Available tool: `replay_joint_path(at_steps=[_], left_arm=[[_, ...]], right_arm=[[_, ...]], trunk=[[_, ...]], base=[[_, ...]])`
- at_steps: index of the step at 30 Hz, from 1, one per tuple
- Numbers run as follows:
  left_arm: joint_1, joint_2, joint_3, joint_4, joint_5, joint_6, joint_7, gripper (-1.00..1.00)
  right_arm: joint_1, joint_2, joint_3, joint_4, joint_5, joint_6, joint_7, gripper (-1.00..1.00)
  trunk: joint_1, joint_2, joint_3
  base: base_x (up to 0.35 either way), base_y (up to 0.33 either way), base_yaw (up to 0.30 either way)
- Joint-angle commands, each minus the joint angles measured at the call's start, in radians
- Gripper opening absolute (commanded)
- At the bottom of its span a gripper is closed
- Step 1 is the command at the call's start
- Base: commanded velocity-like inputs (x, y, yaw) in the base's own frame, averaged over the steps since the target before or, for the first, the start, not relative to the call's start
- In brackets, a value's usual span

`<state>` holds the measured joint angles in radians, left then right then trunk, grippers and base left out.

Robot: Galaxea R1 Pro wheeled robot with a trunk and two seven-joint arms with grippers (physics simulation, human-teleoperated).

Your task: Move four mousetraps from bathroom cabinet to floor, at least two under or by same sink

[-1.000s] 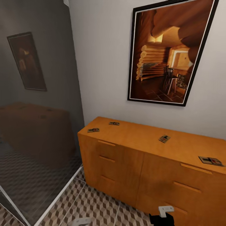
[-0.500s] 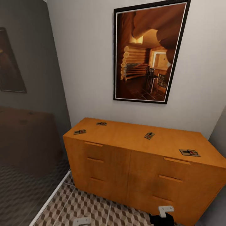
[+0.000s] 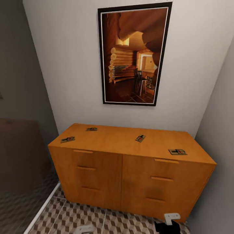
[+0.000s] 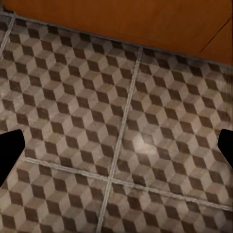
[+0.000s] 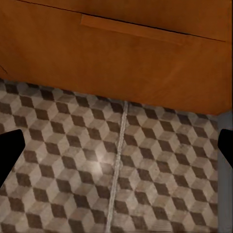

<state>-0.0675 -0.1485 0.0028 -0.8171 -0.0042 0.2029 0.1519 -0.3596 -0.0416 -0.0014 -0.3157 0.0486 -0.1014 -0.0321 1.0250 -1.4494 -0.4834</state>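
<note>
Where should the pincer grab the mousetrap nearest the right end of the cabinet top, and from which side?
Probably from above, closing across the narrower width of the board. The mousetrap lies flat on the cabinet top near its front edge, so only its thin side edges offer purchase, and the wire parts on top are best avoided.

Cube-patterned bathroom floor (image 4: pixel 121 145) beneath orange-brown cabinet (image 4: pixel 145 22) base

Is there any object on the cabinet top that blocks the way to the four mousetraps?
Nothing visible does. The four mousetraps lie uncovered and apart on the cabinet top, and nothing else stands on it.
</note>
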Motion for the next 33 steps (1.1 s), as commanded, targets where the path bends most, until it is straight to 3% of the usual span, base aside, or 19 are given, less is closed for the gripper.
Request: replay_joint_path(at_steps=[1, 14, 25, 33], left_arm=[[0.0, 0.0, 0.0, -0.002, 0.0, 0.006, 0.003, 1.0], [0.0, 0.001, 0.0, -0.001, -0.002, 0.006, 0.003, 1.0], [0.0, 0.001, 0.0, -0.001, -0.002, 0.007, 0.004, 1.0], [0.0, 0.001, 0.0, -0.001, -0.002, 0.006, 0.003, 1.0]], right_arm=[[-0.001, 0.0, 0.0, 0.001, 0.005, -0.003, -0.003, 1.0], [-0.001, 0.0, 0.0, 0.001, 0.005, -0.003, -0.004, 1.0], [-0.001, 0.0, 0.0, 0.001, 0.005, -0.003, -0.005, 1.0], [-0.001, 0.0, 0.0, 0.001, 0.005, -0.003, -0.005, 1.0]], trunk=[[0.0, -0.001, -0.001], [0.0, -0.001, -0.001], [0.0, -0.001, -0.001], [0.0, -0.001, -0.001]], base=[[0.0, 0.0, -0.263], [0.089, 0.016, -0.239], [0.279, 0.152, -0.03], [0.087, 0.07, -0.01]])
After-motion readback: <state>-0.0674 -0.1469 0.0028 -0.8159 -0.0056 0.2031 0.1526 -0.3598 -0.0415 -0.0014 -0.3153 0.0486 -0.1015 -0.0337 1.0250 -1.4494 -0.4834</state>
